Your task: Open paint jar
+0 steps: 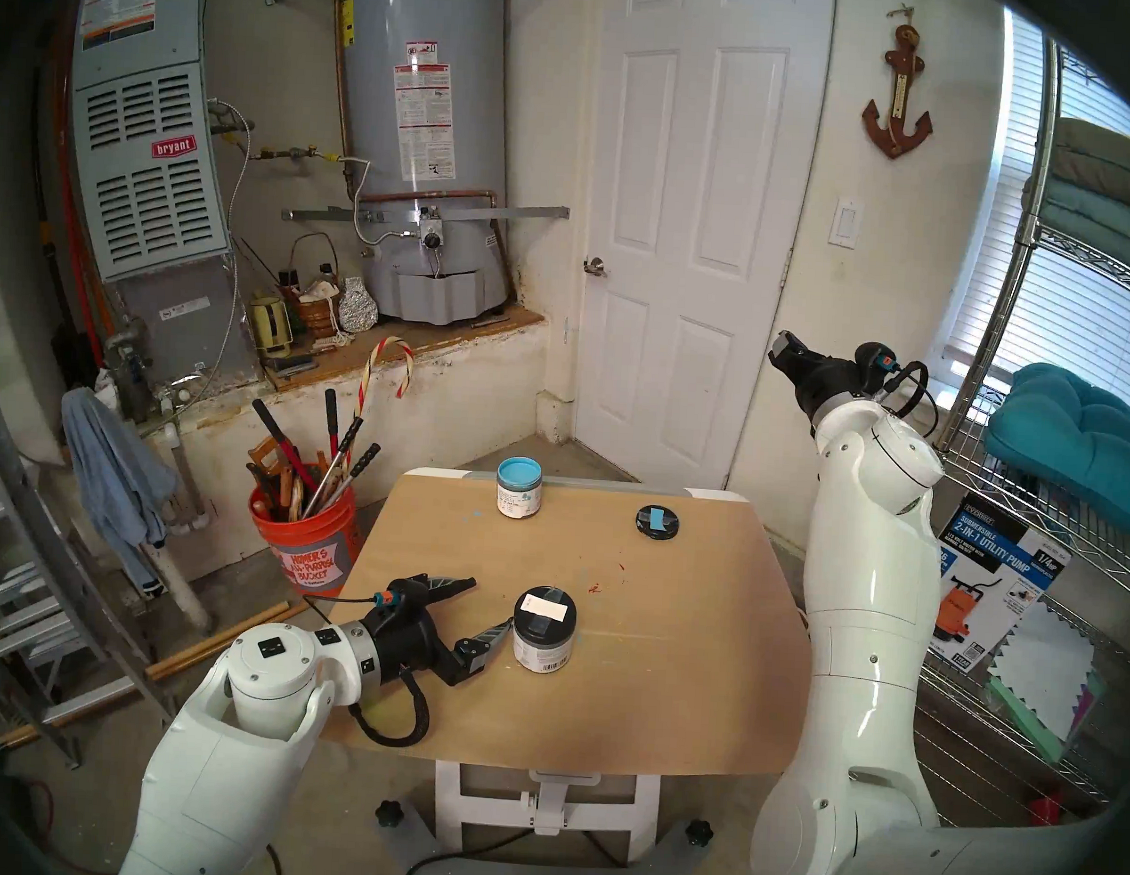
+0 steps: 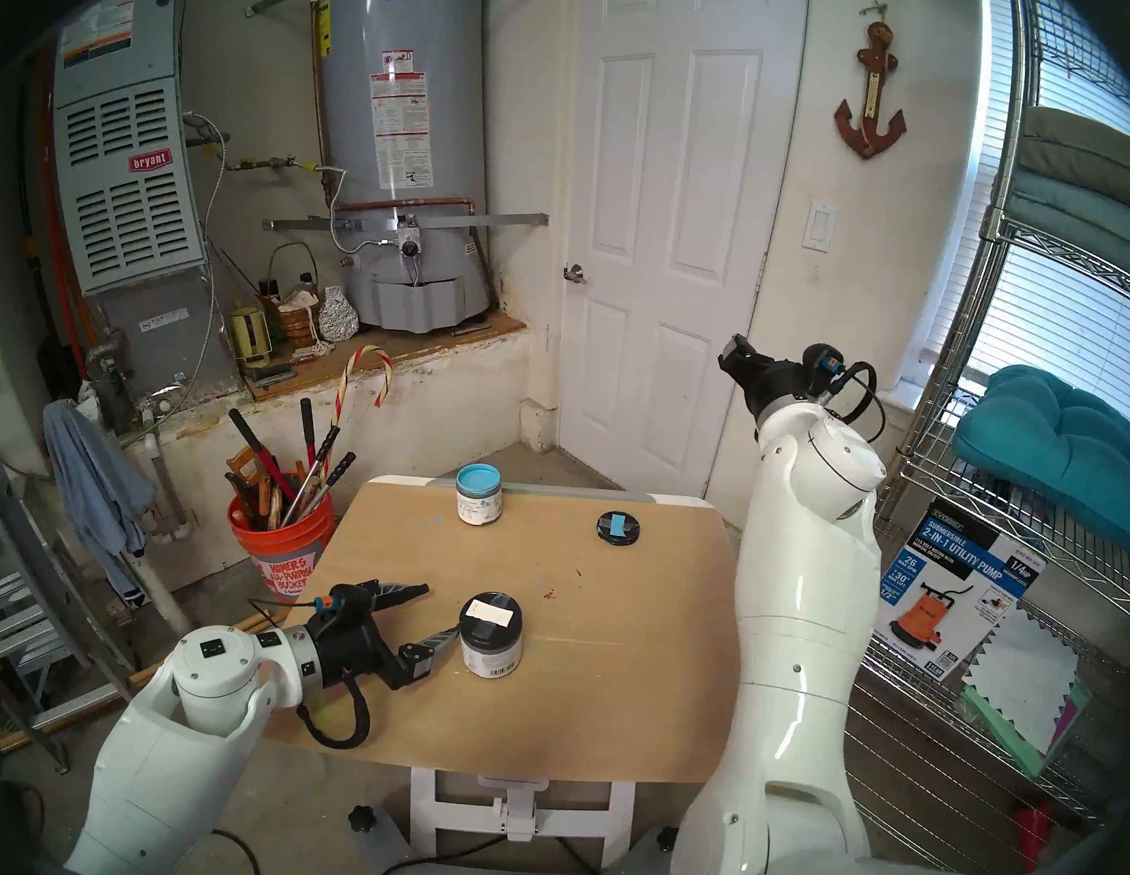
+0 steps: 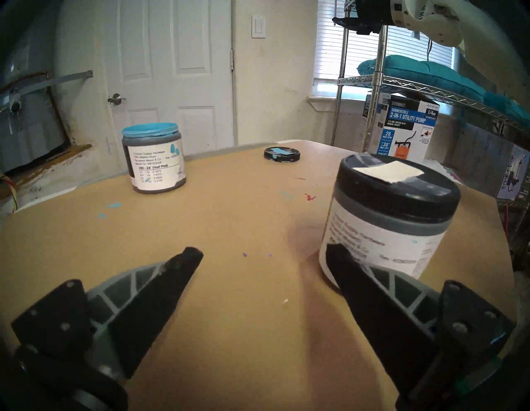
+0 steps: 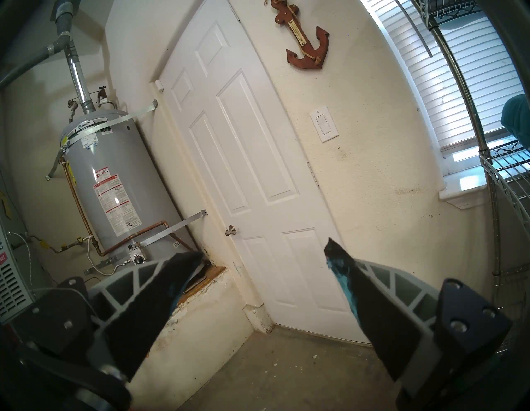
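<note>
The paint jar (image 1: 542,645) (image 2: 490,642) stands upright near the middle of the wooden table (image 1: 666,694), its black lid (image 1: 545,608) on and marked with a white tape strip. My left gripper (image 1: 491,603) (image 2: 441,609) (image 3: 263,251) hovers low over the table just left of the jar, open and holding nothing. Its nearer finger (image 3: 358,281) lies against or just short of the jar's (image 3: 387,224) lower label, and the jar is outside the jaws. My right gripper (image 4: 263,249) is open and empty, raised high at the table's right (image 1: 786,350), pointing at the door.
An open jar of light-blue paint (image 1: 518,496) stands at the table's far edge, with a loose black lid with blue tape (image 1: 658,521) to its right. An orange bucket of tools (image 1: 302,531) sits on the floor at left, and a wire shelf (image 1: 1064,584) at right.
</note>
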Action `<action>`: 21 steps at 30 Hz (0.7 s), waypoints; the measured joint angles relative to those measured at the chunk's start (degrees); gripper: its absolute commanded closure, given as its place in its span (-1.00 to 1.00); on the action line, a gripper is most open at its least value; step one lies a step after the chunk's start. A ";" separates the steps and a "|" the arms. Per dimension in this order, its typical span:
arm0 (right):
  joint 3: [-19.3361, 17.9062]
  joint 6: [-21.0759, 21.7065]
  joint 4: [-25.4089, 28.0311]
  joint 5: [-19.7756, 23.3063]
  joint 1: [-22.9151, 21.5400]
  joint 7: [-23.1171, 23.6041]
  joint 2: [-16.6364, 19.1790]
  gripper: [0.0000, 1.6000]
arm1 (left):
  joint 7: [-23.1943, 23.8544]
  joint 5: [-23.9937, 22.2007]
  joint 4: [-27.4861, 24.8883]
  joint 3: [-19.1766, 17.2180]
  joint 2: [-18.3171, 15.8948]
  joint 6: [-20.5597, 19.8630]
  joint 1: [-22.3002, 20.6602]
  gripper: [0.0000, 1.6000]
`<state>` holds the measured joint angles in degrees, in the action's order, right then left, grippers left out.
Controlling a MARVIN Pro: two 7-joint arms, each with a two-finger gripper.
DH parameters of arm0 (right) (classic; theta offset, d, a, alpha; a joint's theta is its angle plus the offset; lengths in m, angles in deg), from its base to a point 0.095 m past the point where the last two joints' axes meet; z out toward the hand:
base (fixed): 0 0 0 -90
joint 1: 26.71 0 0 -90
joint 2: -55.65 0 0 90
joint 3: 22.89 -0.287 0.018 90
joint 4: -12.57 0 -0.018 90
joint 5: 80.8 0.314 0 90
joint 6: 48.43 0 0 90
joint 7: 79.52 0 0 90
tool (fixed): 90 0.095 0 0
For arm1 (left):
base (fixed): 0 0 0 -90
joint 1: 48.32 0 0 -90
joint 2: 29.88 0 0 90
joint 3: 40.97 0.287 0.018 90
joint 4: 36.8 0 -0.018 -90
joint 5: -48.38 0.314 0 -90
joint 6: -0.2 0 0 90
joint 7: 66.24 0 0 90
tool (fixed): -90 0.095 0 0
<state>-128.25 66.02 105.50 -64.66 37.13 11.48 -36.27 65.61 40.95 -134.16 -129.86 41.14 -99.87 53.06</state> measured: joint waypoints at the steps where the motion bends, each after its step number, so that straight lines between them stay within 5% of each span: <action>1: 0.00 0.00 0.01 0.00 0.00 0.00 0.00 -1.00 | 0.29 0.13 0.68 0.23 -0.06 -0.03 -0.70 -1.00; 21: 0.01 0.00 0.17 0.00 0.00 -0.02 0.00 -1.00 | 7.73 -0.04 13.11 3.94 -0.59 1.24 -12.46 -1.00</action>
<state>-128.25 66.02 105.67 -64.66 37.13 11.45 -36.27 73.34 40.91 -121.05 -125.92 40.55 -98.63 40.60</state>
